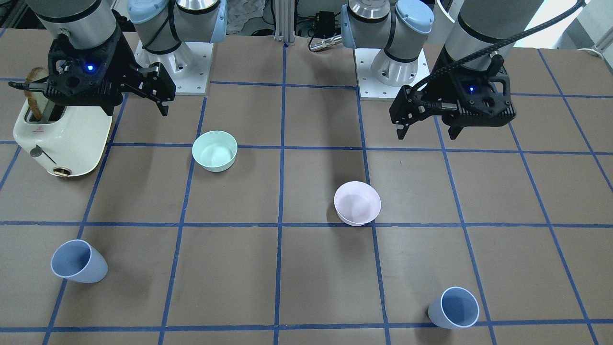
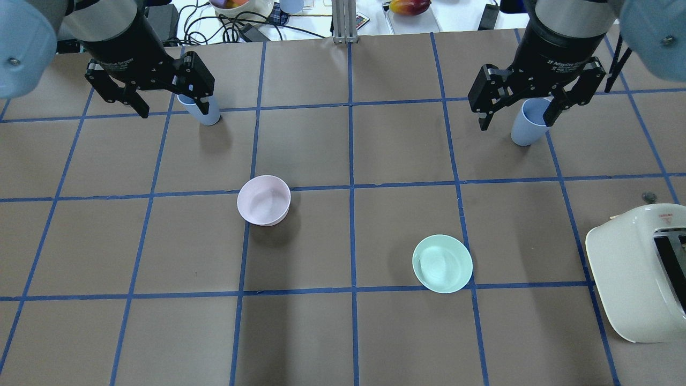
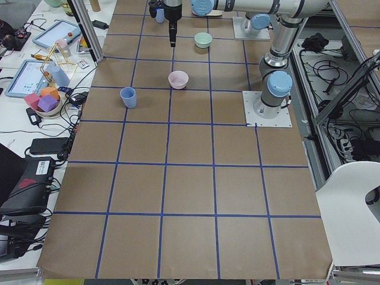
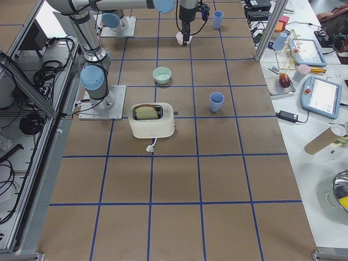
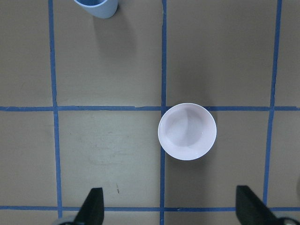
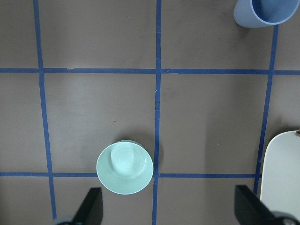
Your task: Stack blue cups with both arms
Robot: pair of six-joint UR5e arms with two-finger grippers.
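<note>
Two blue cups stand upright on the table, far apart. One cup (image 1: pixel 454 307) (image 2: pixel 203 111) is on my left side, and shows at the top of the left wrist view (image 5: pixel 96 7). The other cup (image 1: pixel 79 261) (image 2: pixel 528 124) is on my right side, and shows at the top right of the right wrist view (image 6: pixel 265 11). My left gripper (image 1: pixel 426 134) (image 2: pixel 174 104) (image 5: pixel 171 208) hangs open and empty high above the table, over the pink bowl. My right gripper (image 1: pixel 141 108) (image 2: pixel 515 115) (image 6: pixel 168 208) hangs open and empty high above the mint bowl.
A pale pink bowl (image 1: pixel 357 202) (image 5: pixel 187 131) and a mint-green bowl (image 1: pixel 215 151) (image 6: pixel 124 168) stand between the cups. A white toaster (image 1: pixel 62 139) (image 2: pixel 638 273) holding toast stands at my right. Clutter lies on the bench beyond the table's far edge.
</note>
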